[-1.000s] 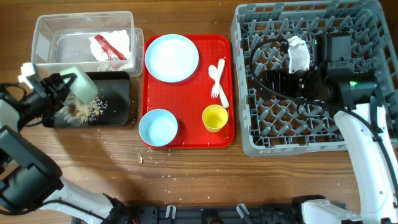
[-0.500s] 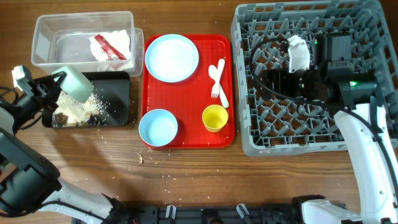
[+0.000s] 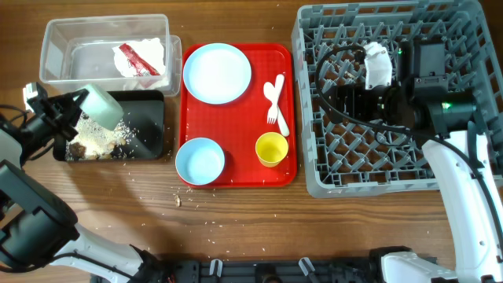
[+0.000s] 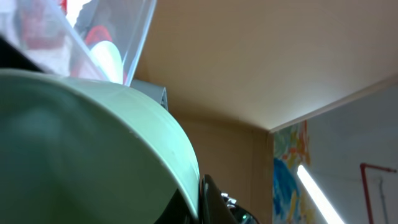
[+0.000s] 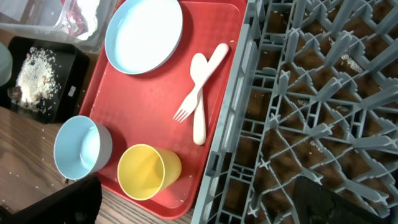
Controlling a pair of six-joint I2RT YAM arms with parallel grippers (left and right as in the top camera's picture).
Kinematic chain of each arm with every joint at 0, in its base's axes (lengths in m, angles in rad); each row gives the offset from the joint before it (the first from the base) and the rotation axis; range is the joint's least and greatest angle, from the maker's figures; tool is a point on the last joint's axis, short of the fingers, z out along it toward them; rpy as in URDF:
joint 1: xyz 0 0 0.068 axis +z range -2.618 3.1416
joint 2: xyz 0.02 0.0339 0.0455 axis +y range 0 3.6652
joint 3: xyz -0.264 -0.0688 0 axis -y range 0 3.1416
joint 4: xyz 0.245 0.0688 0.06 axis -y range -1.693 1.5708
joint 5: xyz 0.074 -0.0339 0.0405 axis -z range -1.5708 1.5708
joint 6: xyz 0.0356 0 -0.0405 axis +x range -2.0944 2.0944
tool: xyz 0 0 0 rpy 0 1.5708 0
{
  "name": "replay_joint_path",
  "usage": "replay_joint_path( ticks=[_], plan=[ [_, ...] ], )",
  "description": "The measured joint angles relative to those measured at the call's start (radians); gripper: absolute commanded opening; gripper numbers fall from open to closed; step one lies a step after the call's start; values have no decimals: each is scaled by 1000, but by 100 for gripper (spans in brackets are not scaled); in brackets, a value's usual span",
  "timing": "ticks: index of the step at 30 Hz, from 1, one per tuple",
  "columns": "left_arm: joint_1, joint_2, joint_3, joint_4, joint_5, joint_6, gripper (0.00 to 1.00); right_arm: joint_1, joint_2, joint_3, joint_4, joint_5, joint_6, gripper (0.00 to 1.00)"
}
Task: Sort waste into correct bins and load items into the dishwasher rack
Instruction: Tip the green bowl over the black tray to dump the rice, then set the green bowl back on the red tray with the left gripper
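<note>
Bowl in hand: the pale green bowl [image 3: 100, 104] hangs tilted over the left end of the black tray [image 3: 153, 126], with my left gripper [image 3: 77, 110] clamped on it. Food scraps [image 3: 94, 137] lie in the tray beneath. Just behind the tray, the clear tub [image 3: 55, 35] holds the red wrapper [image 3: 137, 59] and the napkin [image 3: 155, 49]. Well right of the tray, my right gripper [image 3: 334, 101] hovers over the dishwasher rack [image 3: 310, 177], fingers apart.

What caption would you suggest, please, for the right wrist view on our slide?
Red tray with light blue plate, light blue bowl, yellow cup, fork and spoon, beside the dishwasher rack.
</note>
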Motion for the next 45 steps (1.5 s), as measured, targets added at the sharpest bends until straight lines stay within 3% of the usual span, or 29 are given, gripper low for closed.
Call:
replay_joint_path(
  ticks=[4, 6, 9, 13, 16, 20, 27, 30, 35, 40, 45],
  plan=[
    [-41, 0, -1, 105, -39, -25, 4, 0, 0, 0, 0, 0, 0, 100],
    [-61, 0, -1, 87, -109, -60, 4, 0, 0, 0, -3, 0, 0, 100],
    [-106, 0, -1, 84, -72, -73, 4, 0, 0, 0, -8, 0, 0, 100],
    [-283, -14, -1, 97, -37, -69, 4, 0, 0, 0, -7, 0, 0, 100],
    [-424, -78, -1, 108, -113, -69, 4, 0, 0, 0, -8, 0, 0, 100],
    [-700, -190, 2, 110, -430, -69, 4, 0, 0, 0, -7, 0, 0, 100],
    [-1160, -151, 4, 92, -1239, -69, 5, 0, 0, 0, -8, 0, 0, 100],
    [-1251, -95, 4, 91, -1402, -68, 18, 0, 0, 0, -8, 0, 0, 100],
    [-1299, -55, 4, 92, -1494, -65, 45, 0, 0, 0, -8, 0, 0, 100],
    [-1295, -63, 53, 16, -1486, -37, 52, 0, 0, 0, -11, 0, 0, 100],
    [-1296, -187, 133, -57, -1383, 71, 52, 0, 0, 0, -12, 0, 0, 100]
  ],
)
